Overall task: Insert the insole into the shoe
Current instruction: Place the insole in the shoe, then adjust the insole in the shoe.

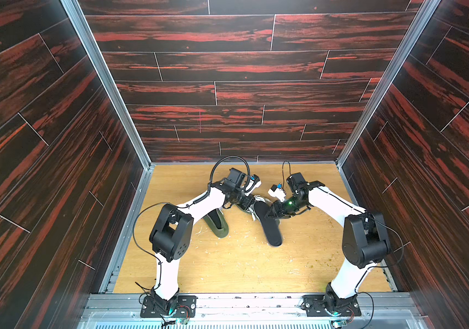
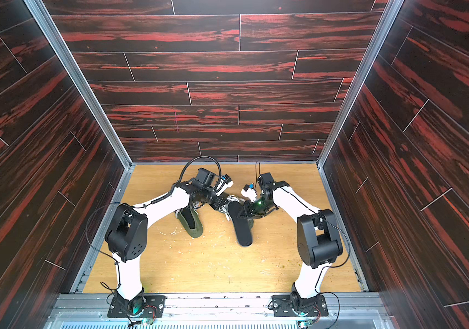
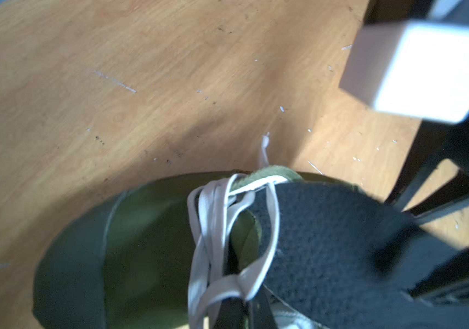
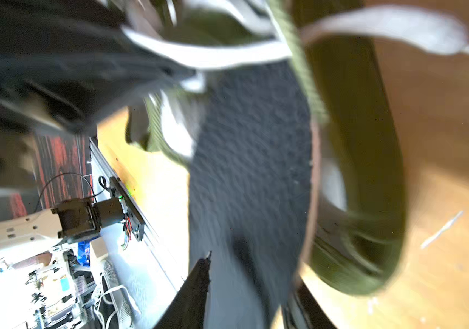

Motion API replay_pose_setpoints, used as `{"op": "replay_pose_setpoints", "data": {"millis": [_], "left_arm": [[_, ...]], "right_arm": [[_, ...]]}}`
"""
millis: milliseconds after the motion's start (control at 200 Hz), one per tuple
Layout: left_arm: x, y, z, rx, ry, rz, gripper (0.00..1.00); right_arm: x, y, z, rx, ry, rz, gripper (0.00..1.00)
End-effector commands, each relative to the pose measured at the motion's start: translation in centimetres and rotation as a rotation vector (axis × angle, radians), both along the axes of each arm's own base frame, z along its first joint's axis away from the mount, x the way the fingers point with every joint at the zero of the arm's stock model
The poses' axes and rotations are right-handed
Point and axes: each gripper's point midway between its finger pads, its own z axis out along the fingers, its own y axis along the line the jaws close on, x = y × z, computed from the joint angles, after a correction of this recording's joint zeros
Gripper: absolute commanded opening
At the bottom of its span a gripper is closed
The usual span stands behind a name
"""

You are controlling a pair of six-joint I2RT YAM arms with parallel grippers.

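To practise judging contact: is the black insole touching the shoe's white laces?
Touching. The left wrist view shows a white lace lying across the black insole at the opening of the shoe.

Two YAM arms: white shells, black joints

Left arm (image 1: 167,275) and right arm (image 1: 347,275) have white tapered link shells and boxy black elbow housings (image 1: 170,236) with small hole clusters. Black base plates (image 1: 167,309) carry silver screws, with red wires (image 1: 190,312) beside them. Thin black cables run along both arms, and there's a coiled cable (image 1: 199,200) on the left forearm. White wrist camera blocks (image 1: 276,192) have blue connectors. Right gripper (image 1: 271,213) is black, with a green LED (image 1: 290,203) lit behind it.
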Motion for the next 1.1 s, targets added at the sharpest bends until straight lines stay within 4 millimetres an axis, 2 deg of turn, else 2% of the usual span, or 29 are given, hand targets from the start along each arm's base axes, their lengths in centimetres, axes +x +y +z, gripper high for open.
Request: {"op": "replay_pose_setpoints", "data": {"millis": [0,125,225,406,506,681,882,1092], "left_arm": [[-0.4,-1.5,3.3,-0.067,-0.071,-0.117,0.00],[0.8,-1.5,2.8,-0.046,-0.051,-0.071,0.00],[1.8,-0.9,1.9,0.007,-0.024,-0.013,0.00],[2.3,-0.2,1.0,0.041,-0.006,0.039,0.00],[2.5,0.1,0.7,0.043,-0.003,0.057,0.00],[2.7,0.0,0.7,0.038,-0.001,0.067,0.00],[2.8,-0.1,0.9,0.032,-0.003,0.067,0.00],[2.6,0.0,1.0,0.035,-0.004,0.065,0.00]], "right_arm": [[-0.8,-0.6,-0.5,-0.027,0.005,-0.013,0.42],[0.5,-0.4,-0.9,-0.023,-0.009,-0.065,0.42],[0.8,0.2,0.6,0.039,-0.037,-0.105,0.43],[-1.4,-0.1,1.5,0.104,-0.012,-0.190,0.46],[-2.8,-0.1,1.1,0.144,0.040,-0.248,0.47],[-4.5,0.0,-0.9,0.173,0.119,-0.345,0.48],[-4.3,0.7,-3.1,0.230,0.187,-0.431,0.47],[-3.4,1.8,-3.5,0.285,0.201,-0.463,0.46]]}}
